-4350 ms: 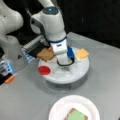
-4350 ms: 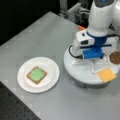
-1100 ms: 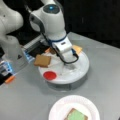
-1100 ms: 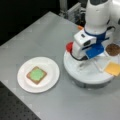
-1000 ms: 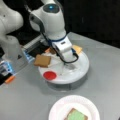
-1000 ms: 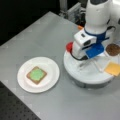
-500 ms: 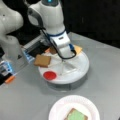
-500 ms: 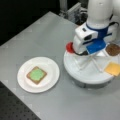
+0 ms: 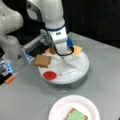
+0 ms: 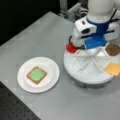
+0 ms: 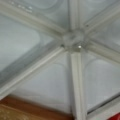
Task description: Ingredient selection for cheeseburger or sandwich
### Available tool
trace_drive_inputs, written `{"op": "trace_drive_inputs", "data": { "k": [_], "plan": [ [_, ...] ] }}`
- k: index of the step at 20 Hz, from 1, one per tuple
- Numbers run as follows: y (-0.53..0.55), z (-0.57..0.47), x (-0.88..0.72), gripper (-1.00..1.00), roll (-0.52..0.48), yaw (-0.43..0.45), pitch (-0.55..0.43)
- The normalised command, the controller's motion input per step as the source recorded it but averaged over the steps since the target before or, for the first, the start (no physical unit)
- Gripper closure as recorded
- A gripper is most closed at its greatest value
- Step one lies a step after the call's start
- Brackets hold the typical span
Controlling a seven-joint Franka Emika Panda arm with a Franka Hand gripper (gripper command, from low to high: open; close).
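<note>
The gripper (image 9: 63, 53) hangs over the middle of the white tray (image 9: 82, 65); I cannot tell if it's open. The toast (image 9: 42, 60) lies beside it, so move across before going down.

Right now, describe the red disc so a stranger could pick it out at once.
Find the round white divided tray under the robot arm. The red disc lies flat in the compartment at the tray's edge toward a front view's bottom left, next to the brown toast square. It is the only round, bright red piece; the others are the toast, a yellow square and a dark brown disc.
</note>
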Motion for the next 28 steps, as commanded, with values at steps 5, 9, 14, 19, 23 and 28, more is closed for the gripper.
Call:
{"op": "trace_drive_inputs", "data": {
  "k": [5,9,14,19,23,28],
  "plan": [
    [-0.01,0.35,0.19,-1.00,0.184,-0.448,0.200],
    [0.03,0.38,0.24,-1.00,0.177,-0.461,0.173],
    [0.06,0.27,0.26,-1.00,0.149,-0.454,0.173],
    [0.00,0.25,0.28,-1.00,0.183,-0.440,0.248],
    [-0.08,0.25,0.37,-1.00,0.266,-0.347,0.247],
    [-0.19,0.21,0.42,-1.00,0.416,-0.251,0.288]
  ]
}}
